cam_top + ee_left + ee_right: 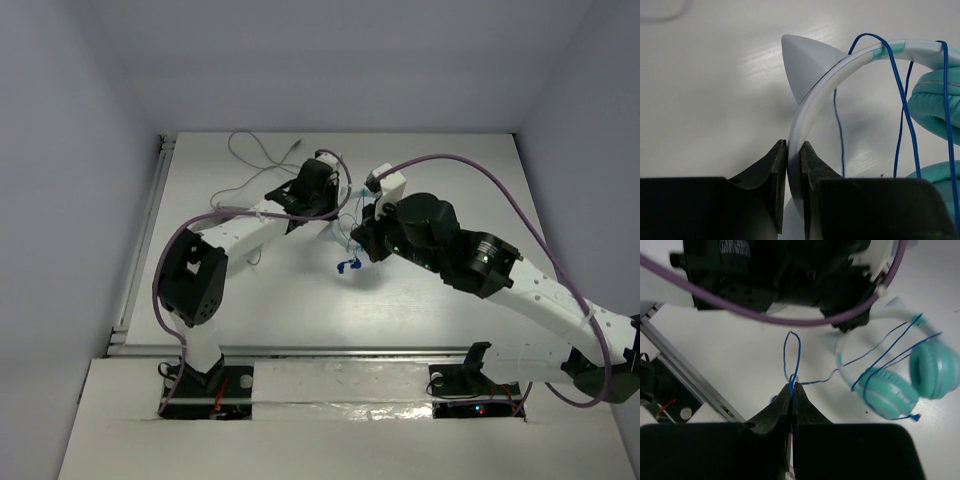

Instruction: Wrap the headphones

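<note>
The left gripper clamps the headband of the headphones. The band arches ahead and rightward to the ear cups. The right gripper pinches the cable, which loops just ahead of it. The ear cups lie ahead to its right, and the left arm is beyond.

Headphones cut off at right edge; ear cups blurred.

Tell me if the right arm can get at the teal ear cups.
Probably, though not freely. The ear cups lie near the right tool with only loops of blue cable across them, but that tool is shut on the cable and would have to let go first.
</note>
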Action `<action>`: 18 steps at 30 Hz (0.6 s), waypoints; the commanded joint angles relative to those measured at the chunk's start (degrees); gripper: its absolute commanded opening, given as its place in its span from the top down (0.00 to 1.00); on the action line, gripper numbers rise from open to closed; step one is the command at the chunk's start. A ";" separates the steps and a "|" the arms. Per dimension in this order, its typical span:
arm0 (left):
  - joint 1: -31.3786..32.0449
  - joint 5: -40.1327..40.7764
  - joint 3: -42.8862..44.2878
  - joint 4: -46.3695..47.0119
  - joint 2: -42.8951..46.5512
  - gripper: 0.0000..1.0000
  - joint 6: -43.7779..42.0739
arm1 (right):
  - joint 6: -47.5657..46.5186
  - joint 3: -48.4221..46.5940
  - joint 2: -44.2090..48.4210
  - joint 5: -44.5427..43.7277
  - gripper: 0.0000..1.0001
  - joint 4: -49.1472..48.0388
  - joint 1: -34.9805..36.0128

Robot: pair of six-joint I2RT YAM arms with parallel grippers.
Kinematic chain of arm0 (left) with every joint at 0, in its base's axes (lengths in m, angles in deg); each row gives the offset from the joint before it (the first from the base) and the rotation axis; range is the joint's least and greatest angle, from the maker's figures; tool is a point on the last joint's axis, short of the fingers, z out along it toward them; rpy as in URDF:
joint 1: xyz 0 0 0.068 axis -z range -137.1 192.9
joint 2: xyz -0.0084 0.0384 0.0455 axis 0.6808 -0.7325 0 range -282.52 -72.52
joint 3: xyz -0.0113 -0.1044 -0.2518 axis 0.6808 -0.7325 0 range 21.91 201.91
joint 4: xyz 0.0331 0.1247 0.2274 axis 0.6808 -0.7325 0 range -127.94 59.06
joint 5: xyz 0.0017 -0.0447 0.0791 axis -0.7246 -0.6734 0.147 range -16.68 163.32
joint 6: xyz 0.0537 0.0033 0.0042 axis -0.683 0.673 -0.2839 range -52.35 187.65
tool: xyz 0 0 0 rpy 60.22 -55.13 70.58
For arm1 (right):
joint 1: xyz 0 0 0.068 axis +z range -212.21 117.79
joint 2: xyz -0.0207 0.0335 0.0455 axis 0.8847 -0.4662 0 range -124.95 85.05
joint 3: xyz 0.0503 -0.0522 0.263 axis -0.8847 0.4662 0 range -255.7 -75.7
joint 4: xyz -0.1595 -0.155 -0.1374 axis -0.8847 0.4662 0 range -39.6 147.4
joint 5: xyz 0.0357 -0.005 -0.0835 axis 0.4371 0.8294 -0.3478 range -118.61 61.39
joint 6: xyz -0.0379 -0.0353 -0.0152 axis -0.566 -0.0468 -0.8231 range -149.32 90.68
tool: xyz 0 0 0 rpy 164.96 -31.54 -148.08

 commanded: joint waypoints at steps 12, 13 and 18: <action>4.84 1.29 -11.37 7.72 8.05 1.00 2.76 | -3.81 -3.86 -1.04 -13.51 1.00 -0.63 0.45; 4.84 4.09 -11.72 7.54 8.41 1.00 2.85 | -3.46 -3.95 -0.78 -12.99 1.00 -0.19 0.45; 4.84 6.22 -10.24 7.54 10.87 1.00 3.46 | -1.27 -0.80 1.86 -4.21 1.00 -0.45 0.45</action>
